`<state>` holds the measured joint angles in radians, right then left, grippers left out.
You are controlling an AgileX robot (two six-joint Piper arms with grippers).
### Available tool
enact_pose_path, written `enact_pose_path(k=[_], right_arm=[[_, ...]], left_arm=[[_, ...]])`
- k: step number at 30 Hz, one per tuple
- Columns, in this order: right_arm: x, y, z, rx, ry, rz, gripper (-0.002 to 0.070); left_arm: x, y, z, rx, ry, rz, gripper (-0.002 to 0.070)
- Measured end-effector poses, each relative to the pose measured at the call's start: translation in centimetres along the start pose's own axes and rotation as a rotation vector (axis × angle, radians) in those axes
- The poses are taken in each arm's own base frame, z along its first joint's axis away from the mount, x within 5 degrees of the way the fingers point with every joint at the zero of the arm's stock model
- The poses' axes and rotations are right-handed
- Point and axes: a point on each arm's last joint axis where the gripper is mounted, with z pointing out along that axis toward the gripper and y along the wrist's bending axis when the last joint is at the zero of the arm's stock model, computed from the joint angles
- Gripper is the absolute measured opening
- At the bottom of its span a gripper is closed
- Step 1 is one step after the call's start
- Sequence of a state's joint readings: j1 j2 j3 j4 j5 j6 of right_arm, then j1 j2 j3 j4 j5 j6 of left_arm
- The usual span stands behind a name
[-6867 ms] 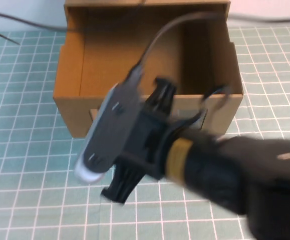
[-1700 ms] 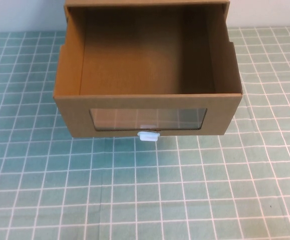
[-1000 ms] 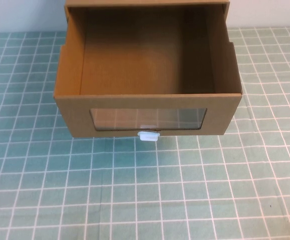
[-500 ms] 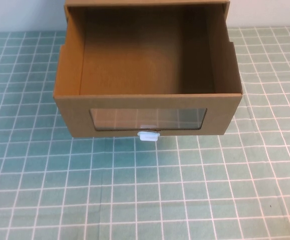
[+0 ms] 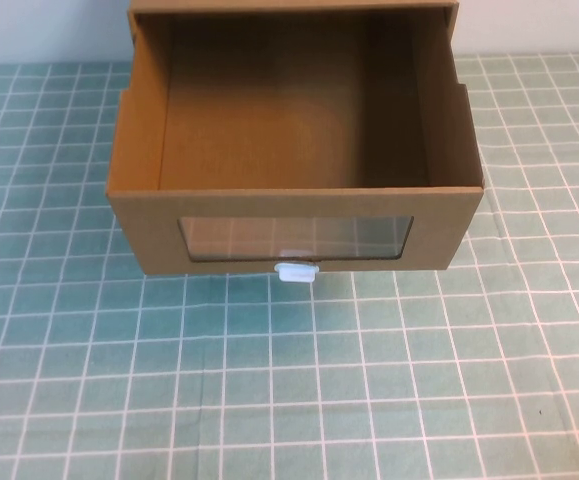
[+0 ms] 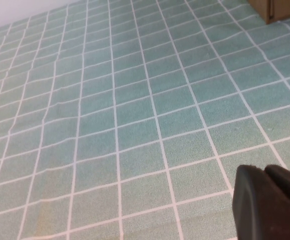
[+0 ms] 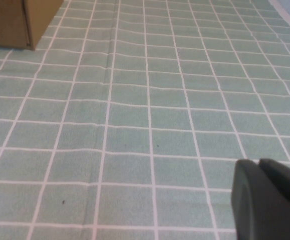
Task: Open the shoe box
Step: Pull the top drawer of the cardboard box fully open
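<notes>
Teal mat [image 5: 289,400] ruled in white squares, spread over the whole table, with a strip of pale wall [image 5: 39,30] past its far edge. Largest on it: brown cardboard shoe box [image 5: 139,240], set at the middle of the far edge and already open. Outer sleeve [image 5: 294,6] at the very back; drawer [image 5: 289,120] drawn out of it toward the near edge, open at the top, plain brown floor and side walls showing. Front face of the drawer turned to the near edge, cut by a wide clear window [image 5: 299,237] with grid lines of the mat mirrored on it. Just under the window, at the middle of the bottom rim, a small white pull tab [image 5: 297,271], touching the mat. Neither arm in the high view. Left gripper [image 6: 266,172] seen only from its own wrist camera: dark fingers pressed together with nothing between them, low over bare mat, well apart from the box, only one brown corner of it in that view. Right gripper [image 7: 259,167] likewise in its own wrist view: fingers closed on nothing, over bare mat, well apart from the box corner.
</notes>
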<state>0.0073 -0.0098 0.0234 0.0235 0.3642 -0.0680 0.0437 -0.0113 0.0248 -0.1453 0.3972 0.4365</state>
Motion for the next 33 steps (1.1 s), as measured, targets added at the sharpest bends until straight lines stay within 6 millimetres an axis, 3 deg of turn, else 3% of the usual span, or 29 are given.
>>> enact_pose_path(k=[7, 17, 33], right_arm=[[0.0, 0.0, 0.0, 0.0, 0.0, 0.0, -0.0013], [0.0, 0.0, 0.0, 0.0, 0.0, 0.0, -0.0013], [-0.01, 0.0, -0.01, 0.0, -0.002, 0.0, -0.0013]], left_arm=[[-0.19, -0.07, -0.01, 0.017, -0.023, -0.003, -0.0005], [-0.33, -0.53, -0.07, 0.156, -0.043, -0.229, -0.0005], [-0.27, -0.49, -0.06, 0.153, -0.036, -0.248, -0.0005]])
